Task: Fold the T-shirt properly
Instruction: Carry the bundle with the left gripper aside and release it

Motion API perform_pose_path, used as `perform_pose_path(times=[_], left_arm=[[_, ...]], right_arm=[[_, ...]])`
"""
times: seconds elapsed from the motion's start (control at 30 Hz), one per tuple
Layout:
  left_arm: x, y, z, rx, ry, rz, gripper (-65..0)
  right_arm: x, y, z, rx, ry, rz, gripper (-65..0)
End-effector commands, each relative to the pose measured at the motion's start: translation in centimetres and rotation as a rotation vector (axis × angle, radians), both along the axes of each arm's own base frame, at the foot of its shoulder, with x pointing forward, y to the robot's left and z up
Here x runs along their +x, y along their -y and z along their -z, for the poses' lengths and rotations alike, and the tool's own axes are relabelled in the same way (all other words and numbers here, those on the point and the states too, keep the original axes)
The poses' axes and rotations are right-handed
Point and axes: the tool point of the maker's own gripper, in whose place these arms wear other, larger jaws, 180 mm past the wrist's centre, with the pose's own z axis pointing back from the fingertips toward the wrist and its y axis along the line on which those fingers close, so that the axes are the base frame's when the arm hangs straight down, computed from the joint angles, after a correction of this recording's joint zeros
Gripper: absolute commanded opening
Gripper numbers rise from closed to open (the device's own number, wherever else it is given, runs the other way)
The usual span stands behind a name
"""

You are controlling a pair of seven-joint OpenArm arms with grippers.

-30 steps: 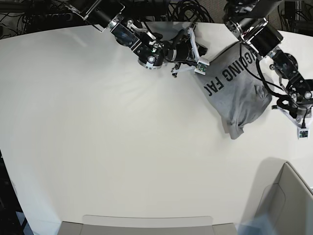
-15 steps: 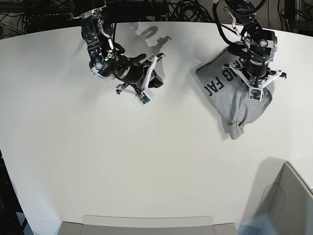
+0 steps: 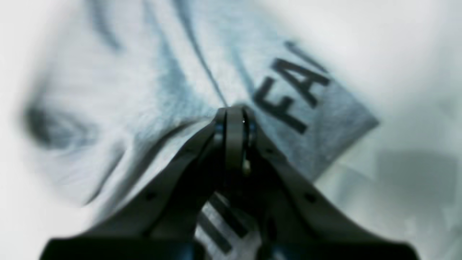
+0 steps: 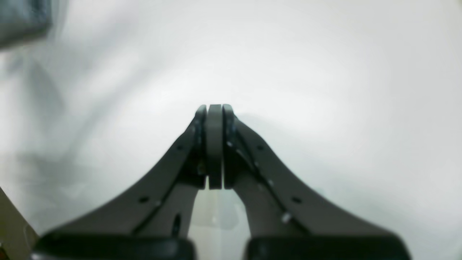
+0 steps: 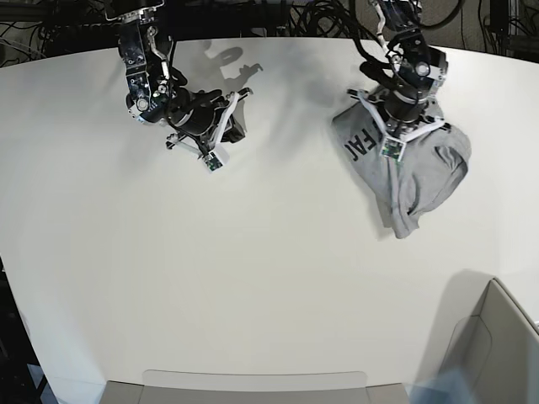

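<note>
Left gripper (image 3: 234, 110) fingers (image 3: 234, 137) pressed together, no gap we can see; tips sit right on the T-shirt (image 3: 151, 90) fabric at a crease. We can't tell from the left wrist view whether a fold of cloth is pinched between them or they just press on it. Black letters "FA" at about 2 o'clock from the tips, more black lettering under the gripper at 6 o'clock.

Right gripper (image 4: 214, 108) fingers (image 4: 214, 151) also closed flat against each other, nothing between them, hanging over bare white table (image 4: 325, 72). Dark blurred patch at the 10 o'clock corner of that view, can't identify.

Base view: left gripper (image 5: 393, 139) is over the T-shirt's (image 5: 429, 168) upper part, at roughly 2 o'clock on the table (image 5: 253, 278). Shirt is crumpled, heather grey, lettered edge showing "FA" toward 9 o'clock of the garment, a narrow tail hanging toward 6 o'clock. Right gripper (image 5: 221, 135) is at about 11 o'clock on the table, well apart from the shirt. Grey box (image 5: 488, 353) corner at 5 o'clock, cables (image 5: 320, 17) along the 12 o'clock edge.
</note>
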Motion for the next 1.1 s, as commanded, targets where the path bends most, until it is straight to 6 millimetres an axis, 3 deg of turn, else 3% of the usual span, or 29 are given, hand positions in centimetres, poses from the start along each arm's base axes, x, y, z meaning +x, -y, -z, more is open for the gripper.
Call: perform_pose_path(times=[0.0,0.17,0.23,0.43,0.63,0.83,0.97,1.07], left_arm=[[0.2,-0.6,0.6,0.032,-0.016,0.016,-65.0],[-0.8,-3.4,7.3,0.079,-0.187,0.08,-65.0],[-0.8,-4.5,8.9,0.08,-0.2,0.098,-65.0],[-2.3,-11.3,12.2,0.138,-0.276,0.129,-65.0],[-2.2,-16.7,11.1,0.227,-0.288,0.14,-65.0],[-1.0,-20.1,8.6,0.29,-0.225,0.153,-65.0],[0.5,-21.9,6.0,0.316,-0.15,0.095,-65.0],[2.3,-20.7,3.5,0.299,-0.026,0.038,-65.0]], right_arm=[[0.8,-0.5,-1.2,0.032,0.041,-0.001,-65.0],[0.8,-0.5,-1.2,0.034,0.041,0.0,-65.0],[0.8,-0.5,-1.2,0.034,0.041,0.0,-65.0],[0.8,-0.5,-1.2,0.033,0.041,0.0,-65.0],[1.0,-1.1,-1.5,0.048,0.045,0.001,-65.0],[1.5,-1.4,-3.0,0.056,0.088,-0.009,-65.0],[1.7,-1.6,-3.7,0.061,0.109,-0.011,-65.0],[1.8,-1.6,-3.8,0.061,0.112,-0.011,-65.0]])
